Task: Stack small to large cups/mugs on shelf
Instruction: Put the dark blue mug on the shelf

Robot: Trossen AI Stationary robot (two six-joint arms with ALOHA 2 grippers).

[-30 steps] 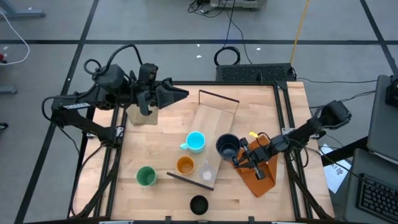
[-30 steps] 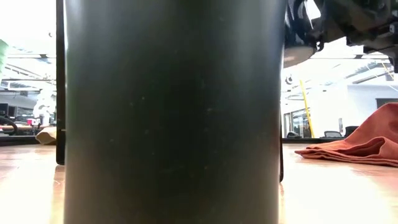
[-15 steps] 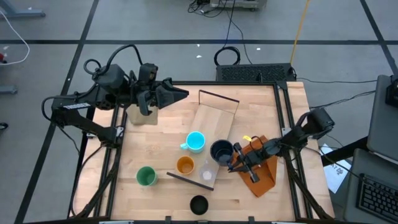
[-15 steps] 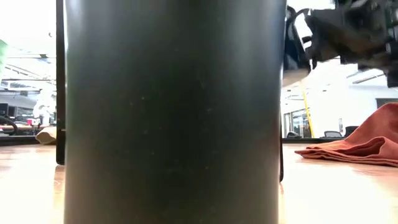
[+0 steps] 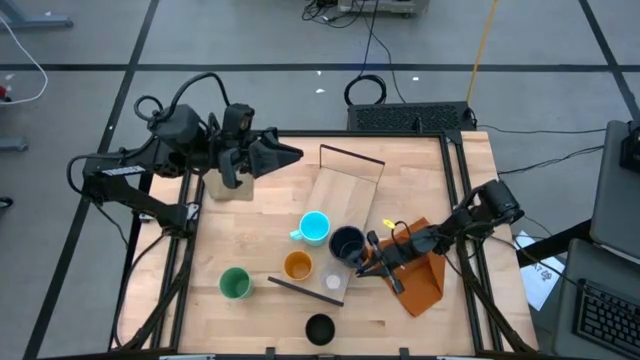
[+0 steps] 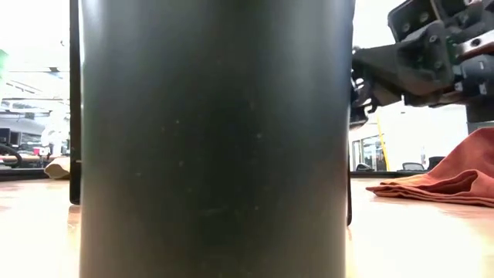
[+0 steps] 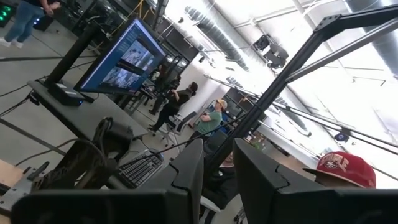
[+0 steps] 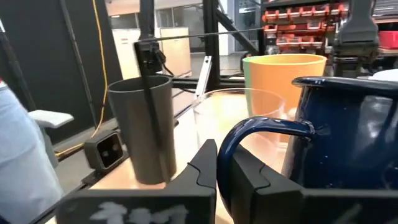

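R claw (image 5: pixel 366 262): shut on the handle of the navy mug (image 5: pixel 347 243); in the R wrist view the fingers (image 8: pixel 205 163) pinch the mug's curved handle (image 8: pixel 261 134), w/ the mug body just past the tips.
Navy mug: upright at the claw tip, over the long edge of the shelf (image 5: pixel 340 195) nearest the R arm (touching the board or not, can't tell).
Blue mug (image 5: pixel 314 227): just beyond the navy mug, away from the claw, on the shelf; its handle points off toward the L side.
Clear cup (image 5: pixel 331 279): near the claw, toward the table's front edge, on the shelf end there.
Orange cup (image 5: pixel 297 266): beside the clear cup, farther from the claw, on the shelf.
Black cup (image 5: pixel 319 328): near the front edge, well apart from the claw (it fills most of the low view (image 6: pixel 212 139)).
Green cup (image 5: pixel 234 283): farthest from the R claw, on the table's L-front part.
Shelf: lies flat and angled on the table (image 5: pixel 260 215), dark strip at each short end.
Orange cloth (image 5: pixel 422 282): under and behind the R claw, by the table's R edge.
L claw (image 5: pixel 290 153): jaws a narrow slit apart, holding nothing, raised over the far L corner, well apart from all cups.
Tan cloth (image 5: pixel 228 186): below the L arm.
Room: ppl in the L wrist view (beyond the table), one in a red cap (image 7: pixel 343 171).
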